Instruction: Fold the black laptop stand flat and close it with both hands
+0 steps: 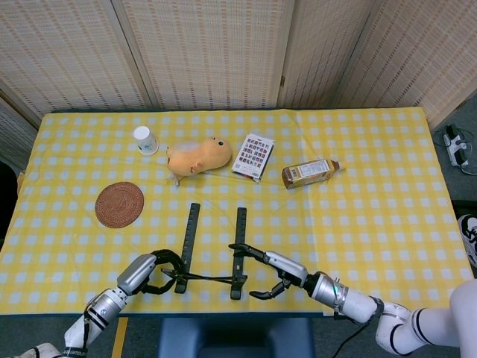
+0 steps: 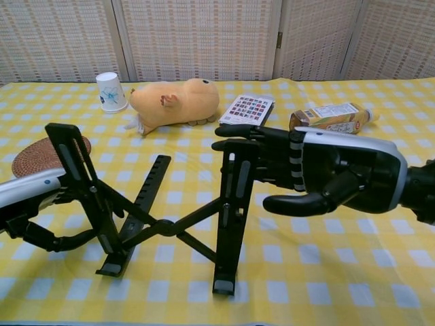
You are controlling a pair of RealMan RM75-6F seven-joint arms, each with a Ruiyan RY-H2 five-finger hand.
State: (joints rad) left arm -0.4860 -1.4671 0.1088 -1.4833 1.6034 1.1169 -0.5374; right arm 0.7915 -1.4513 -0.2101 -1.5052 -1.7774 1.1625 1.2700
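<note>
The black laptop stand (image 2: 163, 227) stands unfolded near the table's front edge, its two arms raised steeply and joined by crossed links. In the head view the black laptop stand (image 1: 211, 257) shows as two parallel bars. My left hand (image 2: 30, 210) curls its fingers around the lower part of the left arm (image 2: 85, 187). From the right, my right hand (image 2: 326, 176) lays its stretched fingers (image 2: 255, 132) against the top of the right arm (image 2: 234, 204), with the thumb hanging apart below. Both my left hand (image 1: 149, 270) and my right hand (image 1: 277, 270) also show in the head view.
Behind the stand lie an orange plush toy (image 1: 198, 156), a white paper cup (image 1: 146, 139), a card pack (image 1: 253, 156) and a tea bottle (image 1: 311, 172) on its side. A round woven coaster (image 1: 119, 203) sits to the left. The table's front edge is just below the hands.
</note>
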